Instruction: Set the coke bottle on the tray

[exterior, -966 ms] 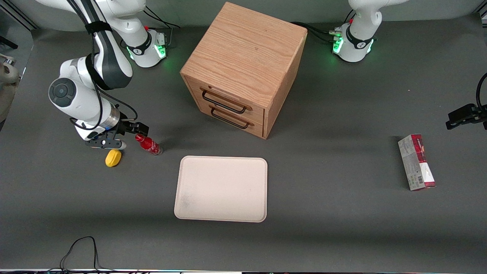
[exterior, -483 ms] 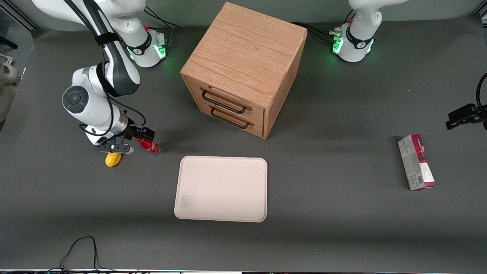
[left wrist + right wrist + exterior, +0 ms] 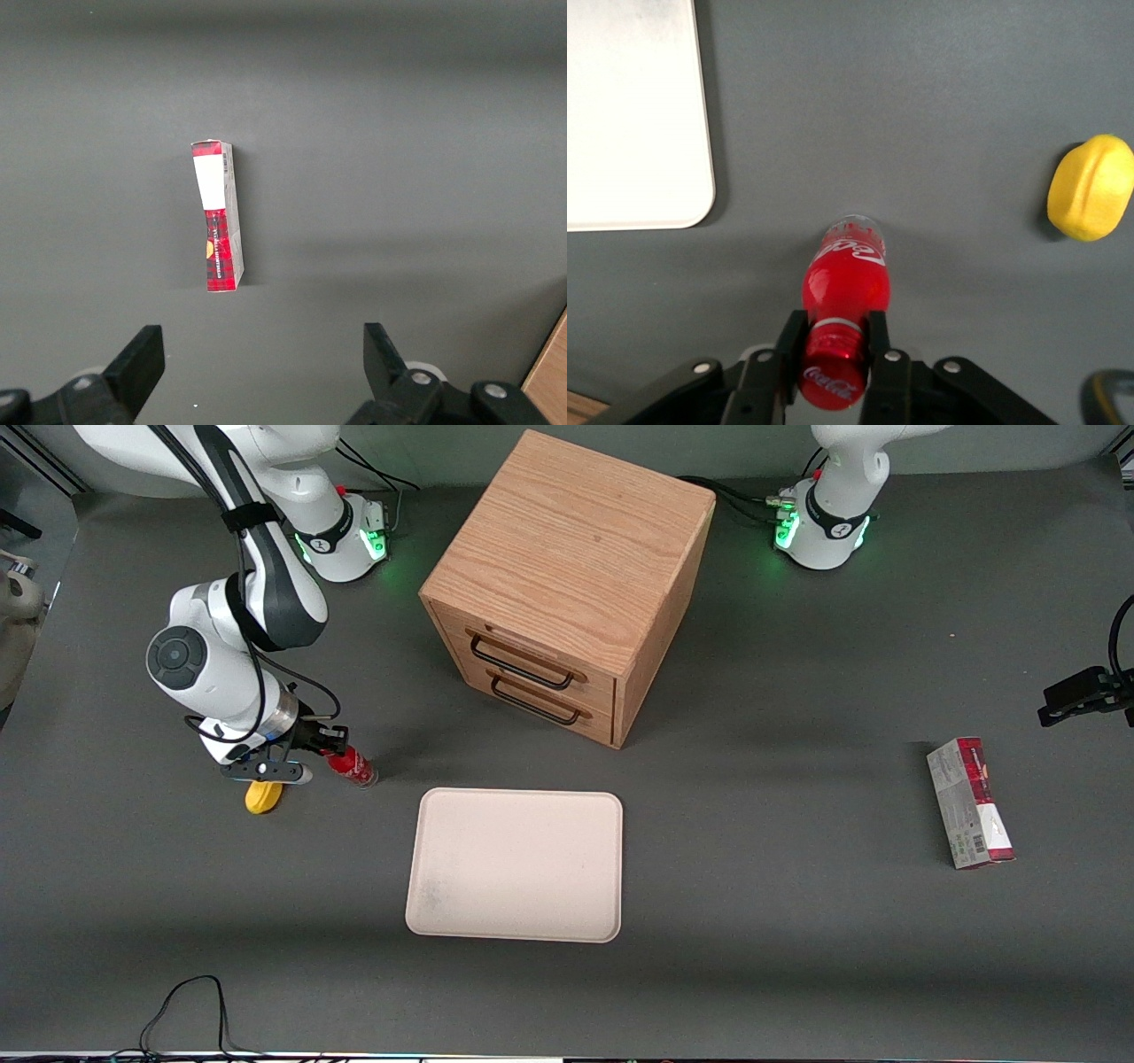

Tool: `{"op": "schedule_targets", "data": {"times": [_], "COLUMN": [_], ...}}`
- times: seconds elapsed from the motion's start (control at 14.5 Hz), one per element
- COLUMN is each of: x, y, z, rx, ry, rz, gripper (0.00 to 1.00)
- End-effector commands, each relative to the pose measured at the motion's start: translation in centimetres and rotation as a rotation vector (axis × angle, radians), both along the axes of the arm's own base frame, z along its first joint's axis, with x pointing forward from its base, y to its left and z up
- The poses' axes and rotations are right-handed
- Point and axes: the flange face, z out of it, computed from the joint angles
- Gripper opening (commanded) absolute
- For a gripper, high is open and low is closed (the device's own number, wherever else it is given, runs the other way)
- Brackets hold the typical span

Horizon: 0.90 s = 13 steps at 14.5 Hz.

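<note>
The coke bottle [image 3: 355, 767] is small and red and stands on the grey table near the working arm's end. In the right wrist view I see its red cap and body [image 3: 843, 292] from above. My gripper [image 3: 324, 746] is shut on the coke bottle's neck just under the cap, one finger pressed against each side [image 3: 833, 341]. The bottle's base still rests on the table. The tray [image 3: 516, 864] is a flat cream-pink rectangle, nearer the front camera than the bottle and toward the table's middle; its corner shows in the right wrist view [image 3: 638, 124].
A yellow lump [image 3: 260, 798] lies close beside the gripper, also in the right wrist view [image 3: 1091, 188]. A wooden two-drawer cabinet [image 3: 567, 584] stands farther from the camera than the tray. A red-and-grey carton [image 3: 969, 802] lies toward the parked arm's end.
My gripper moved over the bottle toward the tray's side and came down around its neck, then closed on it. The bottle has stayed in place.
</note>
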Motion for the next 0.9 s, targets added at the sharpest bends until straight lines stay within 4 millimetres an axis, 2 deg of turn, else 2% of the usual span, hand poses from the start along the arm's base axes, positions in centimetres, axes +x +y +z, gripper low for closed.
{"op": "schedule_targets", "data": {"times": [0.0, 0.14, 0.21, 0.55, 0.69, 0.83], "x": [0.2, 1.4, 2.3, 7.2, 9.1, 10.8], "y": [0.1, 0.5, 0.5, 0.0, -0.5, -0.3], "z": [0.5, 2.6, 4.6, 18.5, 23.1, 24.8], "rx": [-0.008, -0.003, 0.001, 0.013, 0.014, 0.011], "ry": [-0.017, -0.028, -0.019, 0.056, 0.1, 0.117], "rz": [0.0, -0.011, -0.019, -0.091, -0.094, -0.093], "gripper": [0.0, 0.0, 0.0, 0.0, 0.0, 0.0]}}
